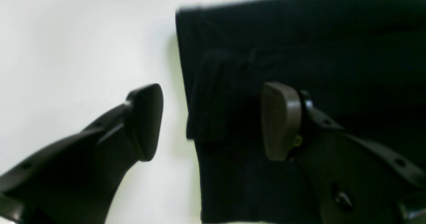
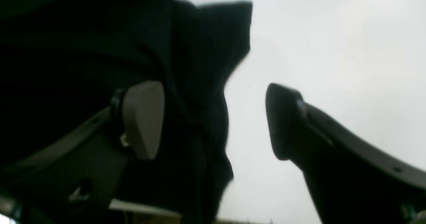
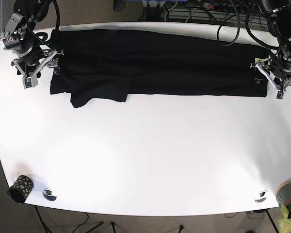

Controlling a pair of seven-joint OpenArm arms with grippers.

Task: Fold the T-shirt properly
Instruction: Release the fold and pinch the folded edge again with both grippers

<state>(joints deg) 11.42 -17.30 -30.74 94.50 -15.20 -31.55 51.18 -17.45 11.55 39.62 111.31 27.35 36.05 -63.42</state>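
Left wrist view: the left gripper (image 1: 211,120) fills the lower half of the frame, jaws spread wide and holding nothing. One fingertip (image 1: 146,120) sits over bare white table (image 1: 76,44) at lower left; the other hangs over the black T-shirt (image 1: 299,44), which covers the right side of the frame. The shirt's straight side edge runs down the centre between the two fingertips. A folded layer shows along that edge.

Right wrist view: the right gripper (image 2: 213,120) also has its jaws spread, nothing pinched. The pale fingertip (image 2: 144,117) at centre left lies over the dark shirt cloth (image 2: 199,51), which fills the left half; the dark fingertip at right is over the table (image 2: 332,34). The cloth edge here is uneven and rumpled. Focus is soft.

Base view: the T-shirt (image 3: 155,63) lies as a long band across the upper part of the table (image 3: 145,155), one sleeve flap sticking out at its lower left. The right gripper (image 3: 35,68) stands at the band's left end, the left gripper (image 3: 274,80) at its right end. A dotted cup (image 3: 20,189) sits at the lower left corner.
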